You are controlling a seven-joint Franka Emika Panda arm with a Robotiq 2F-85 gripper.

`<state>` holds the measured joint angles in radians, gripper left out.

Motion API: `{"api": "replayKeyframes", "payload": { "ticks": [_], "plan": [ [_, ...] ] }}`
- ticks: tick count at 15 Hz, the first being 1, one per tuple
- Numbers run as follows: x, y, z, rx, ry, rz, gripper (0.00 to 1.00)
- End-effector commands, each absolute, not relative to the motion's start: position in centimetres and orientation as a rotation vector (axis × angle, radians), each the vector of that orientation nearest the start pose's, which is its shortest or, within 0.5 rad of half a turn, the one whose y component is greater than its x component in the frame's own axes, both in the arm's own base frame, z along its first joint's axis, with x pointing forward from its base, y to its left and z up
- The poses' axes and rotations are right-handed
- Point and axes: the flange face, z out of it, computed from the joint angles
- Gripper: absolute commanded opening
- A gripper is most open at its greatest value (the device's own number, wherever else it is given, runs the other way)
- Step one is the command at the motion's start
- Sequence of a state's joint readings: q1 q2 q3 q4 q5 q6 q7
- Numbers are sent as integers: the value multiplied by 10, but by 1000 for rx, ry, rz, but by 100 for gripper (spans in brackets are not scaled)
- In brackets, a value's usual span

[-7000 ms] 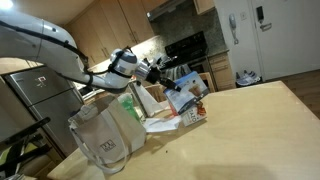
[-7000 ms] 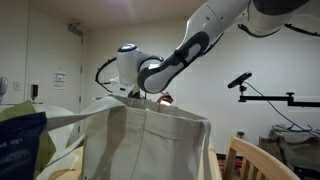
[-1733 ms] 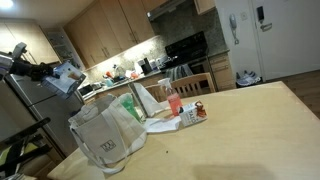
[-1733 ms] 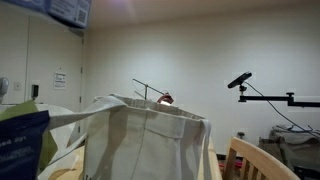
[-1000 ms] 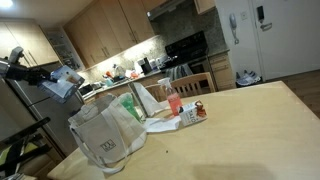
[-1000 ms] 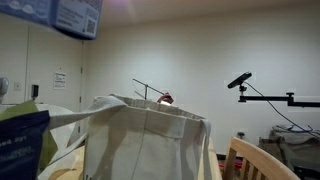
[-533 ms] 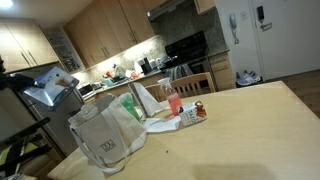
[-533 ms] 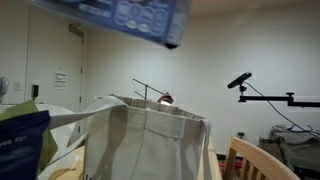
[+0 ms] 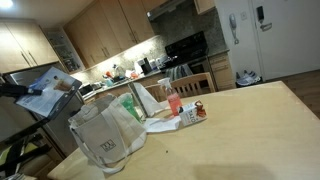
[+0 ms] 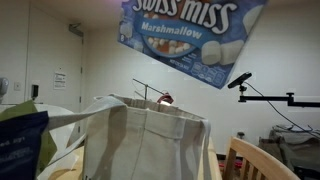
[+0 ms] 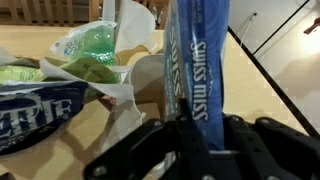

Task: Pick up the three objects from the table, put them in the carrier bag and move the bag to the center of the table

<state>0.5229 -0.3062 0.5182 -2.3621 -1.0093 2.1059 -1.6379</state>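
Note:
My gripper point(image 11: 190, 138) is shut on the light-blue Swiss Miss carton point(image 11: 196, 55), which hangs upright between the fingers. In an exterior view the carton point(image 9: 48, 94) is held in the air at the far left, beside and a little above the whitish carrier bag point(image 9: 104, 137). In an exterior view the carton point(image 10: 190, 38) hovers above the bag's open mouth point(image 10: 150, 135). The red-and-white packet point(image 9: 196, 112) lies on the light-wood table point(image 9: 240, 130), with a pale flat item point(image 9: 164, 124) beside it.
A pink-red bottle point(image 9: 173, 100) stands behind the packet. A green plastic bag point(image 11: 88, 45) and a dark blue printed bag point(image 11: 38, 108) lie near the carrier bag. Kitchen counters and a stove point(image 9: 188, 50) are behind the table.
The carton has swung from over the table near the packet up and out to the far left. It now hangs face-on beside and above the bag.

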Motion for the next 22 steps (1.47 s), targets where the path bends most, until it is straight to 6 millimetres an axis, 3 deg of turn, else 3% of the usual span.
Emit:
{"api": "replayKeyframes", "payload": {
  "ticks": [1, 4, 5, 11, 17, 18, 22],
  "plan": [
    [263, 386, 457, -81, 2156, -395, 21],
    [262, 385, 458, -70, 2151, -390, 21],
    [262, 385, 458, -70, 2151, -389, 5],
    [272, 351, 466, 157, 2162, -246, 5],
    [277, 306, 458, 447, 2122, -36, 5],
    [285, 323, 451, 374, 2165, -116, 21],
    [280, 311, 450, 435, 2148, -79, 21]
  ]
}}
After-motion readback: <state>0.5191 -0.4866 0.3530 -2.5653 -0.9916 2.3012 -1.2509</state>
